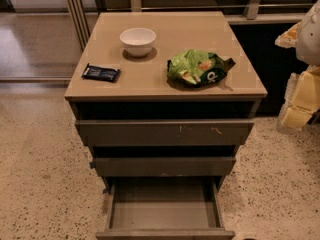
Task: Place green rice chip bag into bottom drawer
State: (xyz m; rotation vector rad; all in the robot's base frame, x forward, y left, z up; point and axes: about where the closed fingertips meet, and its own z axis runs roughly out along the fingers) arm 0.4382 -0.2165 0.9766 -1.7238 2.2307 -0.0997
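The green rice chip bag (197, 67) lies on the right half of the cabinet top (165, 84), its dark end with white lettering toward the right. The bottom drawer (161, 215) is pulled out and I see nothing inside it. My gripper (296, 111) is a pale yellowish shape at the right edge of the view, beside the cabinet well above the height of its top, apart from the bag and to its right.
A white bowl (138, 41) stands on the back left of the cabinet top. A small flat dark-blue packet (101, 73) lies at the front left. The two upper drawers (165, 133) are slightly out. Speckled floor surrounds the cabinet; railings stand behind.
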